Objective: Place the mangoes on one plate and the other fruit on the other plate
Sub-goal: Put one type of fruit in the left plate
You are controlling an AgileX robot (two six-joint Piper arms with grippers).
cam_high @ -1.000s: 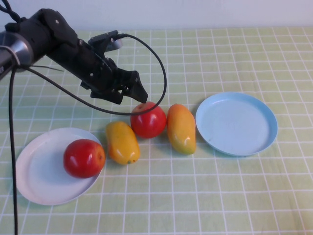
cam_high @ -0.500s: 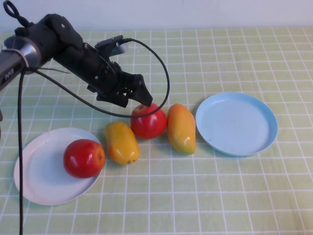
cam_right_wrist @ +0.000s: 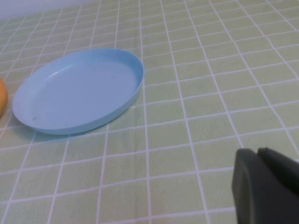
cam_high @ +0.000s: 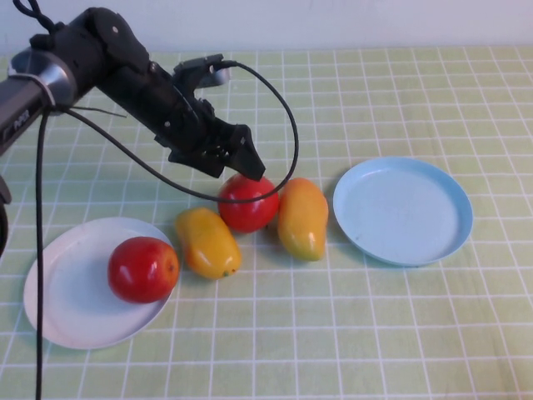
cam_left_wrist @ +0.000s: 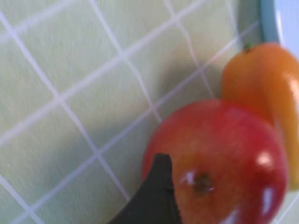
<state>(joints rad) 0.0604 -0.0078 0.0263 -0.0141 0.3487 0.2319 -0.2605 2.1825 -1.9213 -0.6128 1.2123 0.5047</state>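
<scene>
While the left pincer (cam_high: 241, 162) hangs low at the far side of the middle apple (cam_high: 248, 202), its fingers stand apart, one dark fingertip (cam_left_wrist: 156, 186) touching the fruit's skin beside the stem; nothing is gripped. That apple lies on the checked worktop (cam_high: 375, 333), flanked by two mangoes: one (cam_high: 206, 242) on the left, near the white plate (cam_high: 67, 308), the other (cam_high: 303, 218) on the right, touching the apple and just beside the blue plate (cam_high: 402, 210). Second apple (cam_high: 142, 268) sits on the white plate. Blue plate holds no fruit. Right pincer (cam_right_wrist: 266, 186) shows only in its wrist view, near the blue plate; it is fully shut.
</scene>
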